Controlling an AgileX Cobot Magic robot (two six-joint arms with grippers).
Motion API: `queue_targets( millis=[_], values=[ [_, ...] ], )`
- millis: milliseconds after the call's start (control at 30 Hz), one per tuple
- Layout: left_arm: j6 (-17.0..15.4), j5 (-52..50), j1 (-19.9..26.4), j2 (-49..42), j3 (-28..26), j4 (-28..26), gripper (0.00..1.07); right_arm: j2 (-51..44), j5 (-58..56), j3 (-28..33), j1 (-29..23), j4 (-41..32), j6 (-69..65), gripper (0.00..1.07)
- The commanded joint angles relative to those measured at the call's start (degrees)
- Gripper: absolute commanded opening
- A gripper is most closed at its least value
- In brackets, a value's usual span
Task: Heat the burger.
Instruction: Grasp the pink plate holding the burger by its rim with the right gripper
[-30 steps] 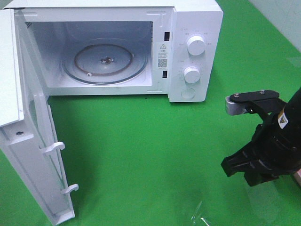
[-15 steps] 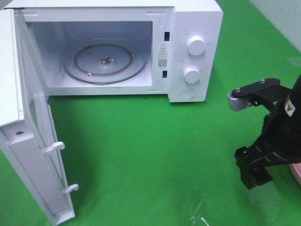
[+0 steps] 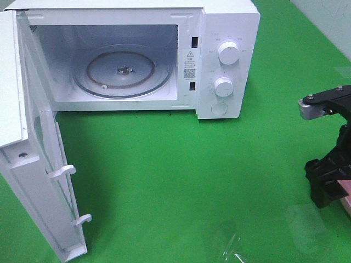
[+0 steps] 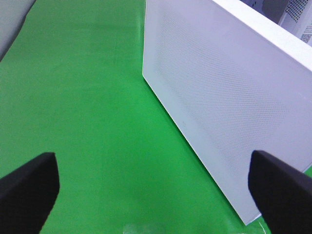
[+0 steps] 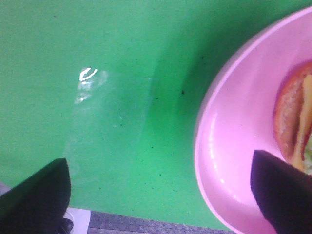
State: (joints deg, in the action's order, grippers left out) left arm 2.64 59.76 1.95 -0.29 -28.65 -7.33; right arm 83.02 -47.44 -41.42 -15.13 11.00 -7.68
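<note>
The burger (image 5: 292,117) lies on the pink plate (image 5: 229,146) by the right edge of the green table (image 3: 181,175), just beside the right gripper (image 5: 161,195), jaws wide & empty. It should go over the bun's middle, drop down & squeeze softly. Count: 1 burger, 1 plate, 1 open microwave (image 3: 219,33), 2 grippers; the left gripper (image 4: 156,190) is wide & empty too.

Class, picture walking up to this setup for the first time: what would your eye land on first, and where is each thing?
The white microwave at the back of the bright green table stands out, its door wide open on the left and its glass turntable bare. At the right edge, a pink plate holds the burger, with the right arm's open fingers close by.
</note>
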Motion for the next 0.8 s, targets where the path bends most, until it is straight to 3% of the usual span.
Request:
queue_targets(
  millis=[33,300,800],
  values=[
    [0.1,-0.2,-0.3,-1.3,0.1,-0.2,0.97,-0.3,0.9,-0.2,2.3,0.8,1.5,0.92],
    [0.1,-0.2,-0.3,-1.3,0.1,-0.2,0.97,-0.3,5.2,-0.2,7.7,2.9,1.9,0.87],
    [0.1,-0.2,-0.3,-1.3,0.1,-0.2,0.97,6.8,9.6,0.1,7.7,5.3,0.5,0.83]
  ],
)
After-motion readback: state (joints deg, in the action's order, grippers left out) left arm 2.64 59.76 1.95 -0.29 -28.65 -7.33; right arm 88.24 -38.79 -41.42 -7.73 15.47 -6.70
